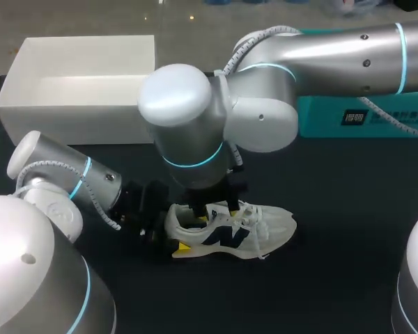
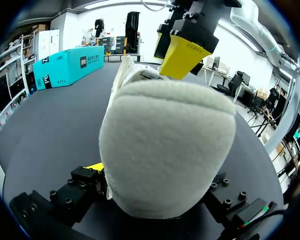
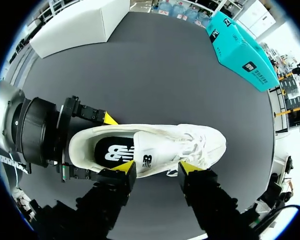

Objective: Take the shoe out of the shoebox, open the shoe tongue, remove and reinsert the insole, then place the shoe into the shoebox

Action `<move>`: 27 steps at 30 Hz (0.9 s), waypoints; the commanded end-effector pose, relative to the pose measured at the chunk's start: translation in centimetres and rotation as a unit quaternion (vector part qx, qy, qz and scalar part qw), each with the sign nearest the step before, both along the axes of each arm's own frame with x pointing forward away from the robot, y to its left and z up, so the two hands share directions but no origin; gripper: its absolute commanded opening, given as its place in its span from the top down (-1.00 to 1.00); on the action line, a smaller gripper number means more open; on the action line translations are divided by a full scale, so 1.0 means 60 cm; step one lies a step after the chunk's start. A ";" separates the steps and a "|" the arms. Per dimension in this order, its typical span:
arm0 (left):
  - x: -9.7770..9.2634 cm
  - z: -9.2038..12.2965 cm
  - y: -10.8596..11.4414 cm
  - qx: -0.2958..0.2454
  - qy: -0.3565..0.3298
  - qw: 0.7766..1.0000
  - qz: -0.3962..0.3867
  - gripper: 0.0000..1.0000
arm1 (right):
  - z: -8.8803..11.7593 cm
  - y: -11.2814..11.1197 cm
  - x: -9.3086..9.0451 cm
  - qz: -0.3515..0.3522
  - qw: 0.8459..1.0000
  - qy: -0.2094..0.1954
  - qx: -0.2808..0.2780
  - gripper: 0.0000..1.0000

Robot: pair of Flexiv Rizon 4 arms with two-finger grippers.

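- One white shoe (image 1: 230, 233) stands upright on the table (image 1: 334, 229), outside the one white shoebox (image 1: 70, 122).
- My left gripper (image 1: 164, 233) clamps the shoe's heel from both sides.
- My right gripper (image 3: 156, 169) hangs just above the shoe, its two fingers about half open, holding nothing.
- One black insole (image 3: 112, 151) lies inside the shoe.
- One teal box (image 1: 362, 118) lies beside the shoebox.

We see even overhead light: soft glare on our silver right arm (image 1: 177, 97), a dark matte worktop (image 1: 348, 209), faint shadow beneath the shoe (image 1: 265, 233).
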State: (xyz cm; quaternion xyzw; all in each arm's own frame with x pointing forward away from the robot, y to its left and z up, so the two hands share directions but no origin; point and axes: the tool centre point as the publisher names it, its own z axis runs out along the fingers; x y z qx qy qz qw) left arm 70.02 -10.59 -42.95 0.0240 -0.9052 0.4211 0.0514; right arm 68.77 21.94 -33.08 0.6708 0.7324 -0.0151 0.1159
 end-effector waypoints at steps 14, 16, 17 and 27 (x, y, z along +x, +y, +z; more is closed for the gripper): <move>-0.007 -0.008 -0.004 0.004 0.001 1.000 0.000 1.00 | -0.017 0.032 -0.006 -0.064 0.992 -0.029 -0.107 -0.18; -0.007 -0.008 -0.004 0.004 0.001 1.000 0.000 1.00 | -0.019 0.029 0.000 -0.067 0.991 -0.028 -0.111 -0.15; -0.007 -0.008 -0.004 0.004 0.001 1.000 0.000 1.00 | -0.021 0.027 0.003 -0.069 0.991 -0.027 -0.115 -0.12; -0.007 -0.008 -0.004 0.004 0.001 1.000 0.000 1.00 | -0.031 0.003 0.025 -0.097 0.988 -0.018 -0.122 0.27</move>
